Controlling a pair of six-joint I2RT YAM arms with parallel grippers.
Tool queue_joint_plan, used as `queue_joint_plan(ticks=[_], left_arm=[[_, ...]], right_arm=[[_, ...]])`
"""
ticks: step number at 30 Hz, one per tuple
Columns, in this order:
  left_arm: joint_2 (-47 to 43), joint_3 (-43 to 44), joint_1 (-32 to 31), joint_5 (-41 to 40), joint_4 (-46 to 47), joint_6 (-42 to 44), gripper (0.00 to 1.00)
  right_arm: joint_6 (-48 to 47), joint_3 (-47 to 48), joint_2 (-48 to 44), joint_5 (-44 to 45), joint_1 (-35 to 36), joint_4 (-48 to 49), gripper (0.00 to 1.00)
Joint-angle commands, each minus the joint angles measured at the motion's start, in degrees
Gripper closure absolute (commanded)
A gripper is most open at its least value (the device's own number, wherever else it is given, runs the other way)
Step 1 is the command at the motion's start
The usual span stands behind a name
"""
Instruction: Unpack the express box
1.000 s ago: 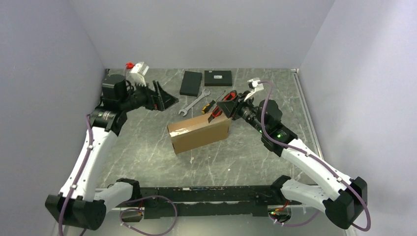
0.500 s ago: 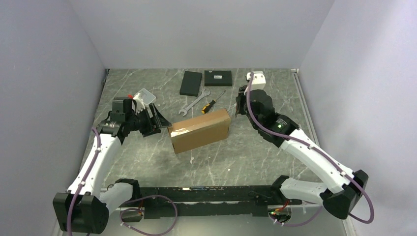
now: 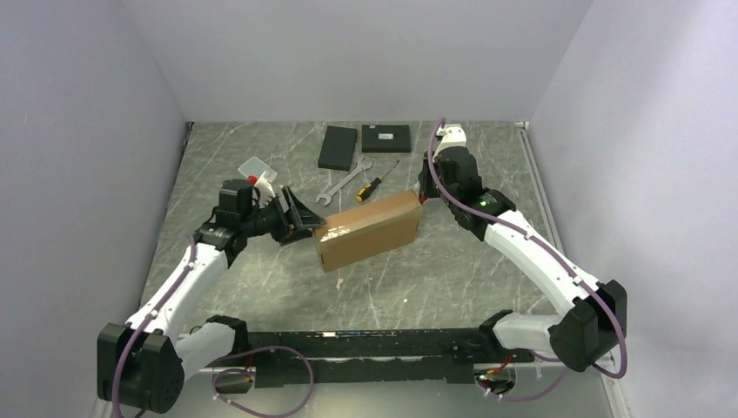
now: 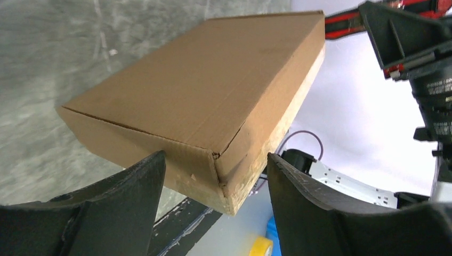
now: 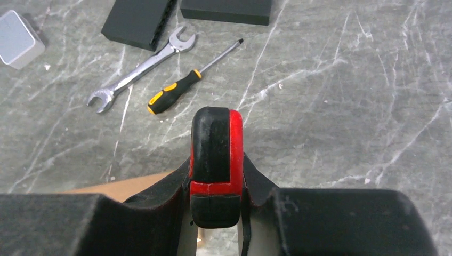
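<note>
A: Since it lies at the middle of the table [image 3: 261, 287], where to hold the box [image 3: 370, 228]?
B: Short ends; it looks light, stiff, easily dented. Left jaws straddle its left end, wide, grip unclear. Right jaws clamp a red-and-black tool [image 5: 216, 160] at its far-right corner.
</note>
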Motion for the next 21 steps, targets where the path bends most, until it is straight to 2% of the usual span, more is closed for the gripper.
queue_joint_plan(ticks=[1,5,8,12,14,18,21], left_arm=[[3.2,0.5,-5.4,-0.2,10.6,-5.5,0.27],[4.4,1.1,-8.4,-1.0,12.6,-5.4,0.24],[4.4,0.8,-8.6,1.5,14.2,-4.2,0.19],[1.4,3.6,-7.7,2.9,7.1,5.1,0.09],[-1.7,4.3,-5.1,2.7,2.9,10.3,0.04],[-6.5,4.8,6.7,9.8,-2.5,17.7,0.01],[-7.9,5.7,9.1,12.3,-4.1,24.6,0.01]], right_arm=[[1.4,0.3,-0.2,-6.8,-3.3,7.2,1.0],[-0.7,2.5,-0.9,-2.4,-4.8,4.1,1.0],[-1.9,3.8,-2.5,1.4,-5.3,1.9,1.0],[-2.2,5.5,-5.1,3.6,-5.3,-0.7,1.0],[-2.4,6.2,-6.3,3.8,-5.2,-1.9,1.0],[-2.3,7.4,-8.0,2.7,-4.9,-3.5,1.0],[-2.1,7.5,-9.4,-1.5,-3.7,-2.8,1.0]])
